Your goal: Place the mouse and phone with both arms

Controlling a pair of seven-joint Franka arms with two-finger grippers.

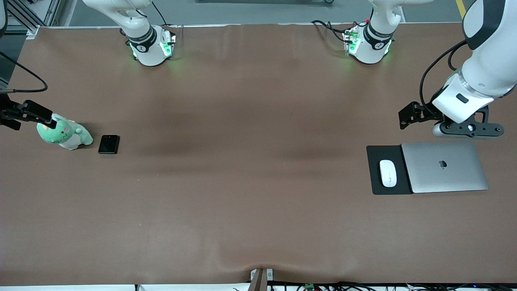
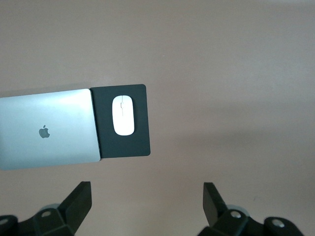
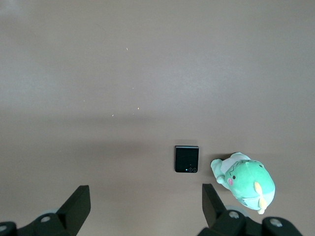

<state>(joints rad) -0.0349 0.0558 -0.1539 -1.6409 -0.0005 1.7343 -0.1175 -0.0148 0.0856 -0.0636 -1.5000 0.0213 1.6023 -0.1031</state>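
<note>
The mouse (image 1: 387, 173) lies on a black pad (image 1: 383, 153) touching a closed silver laptop (image 1: 444, 167) at the left arm's end of the table, while the phone (image 1: 109, 144) lies flat just beside a green plush toy (image 1: 64, 133) at the right arm's end. The left gripper (image 2: 147, 209) hangs above the table by the laptop, jaws spread and empty. The right gripper (image 3: 146, 209) hovers above the table near the plush toy, jaws likewise spread and empty.

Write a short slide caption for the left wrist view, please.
Open left gripper hangs above the table, looking down on a white mouse on a black pad beside a closed laptop.
</note>
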